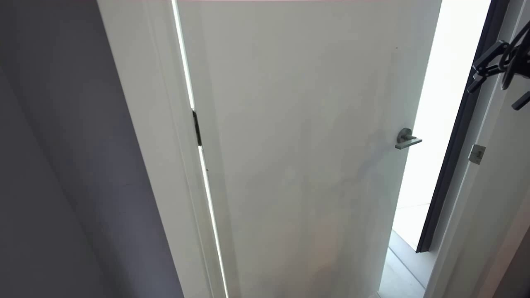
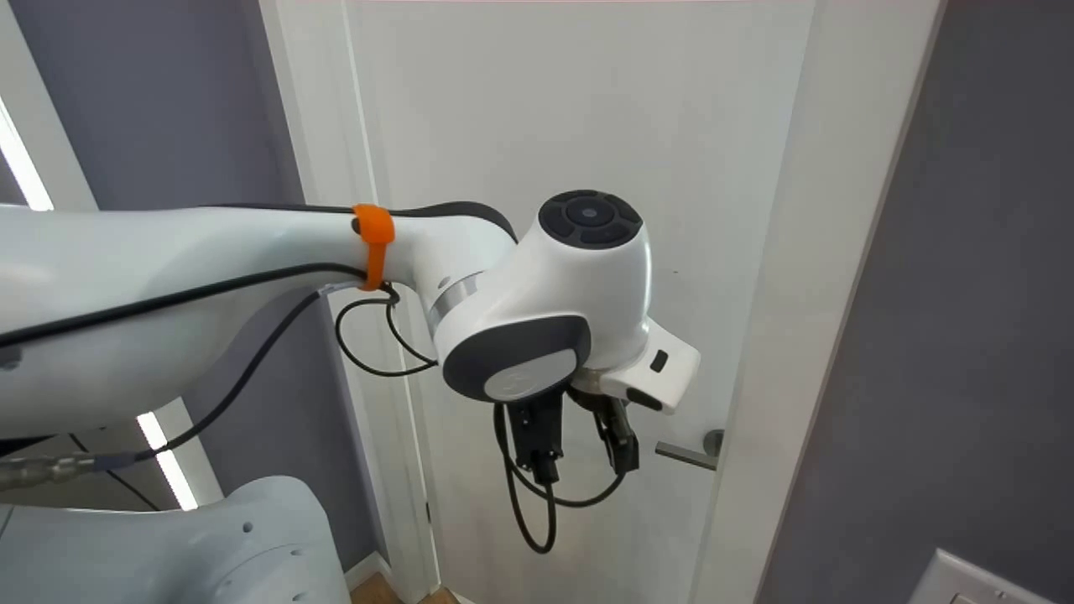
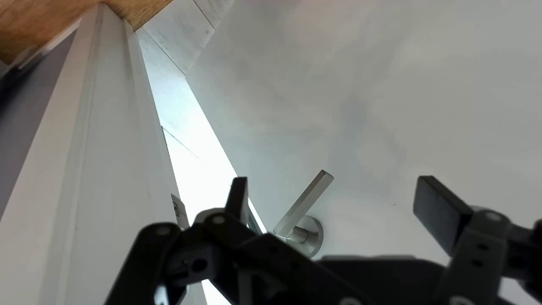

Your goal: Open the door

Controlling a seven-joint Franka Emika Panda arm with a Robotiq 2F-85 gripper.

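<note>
Off-white flat door panel (image 3: 423, 106), ajar, right side of wrist view; silver metal lever handle (image 3: 303, 203), lower centre, axis slanting up rightward, ahead of my black hand (image 3: 336, 198), spread and empty.

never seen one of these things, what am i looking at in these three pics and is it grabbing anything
The white machine is a robot arm; the black two-fingered part at its end is its tool. Two pictures come from cameras standing outside the robot. The third comes from a camera on its wrist and looks roughly upside down: the floor shows at the top. In front of the arm is a large off-white door with a silver lever handle. The door stands partly open, with bright light showing between its handle edge and the frame. The tool holds nothing: its fingers are spread apart, and the handle shows beyond them.
</note>
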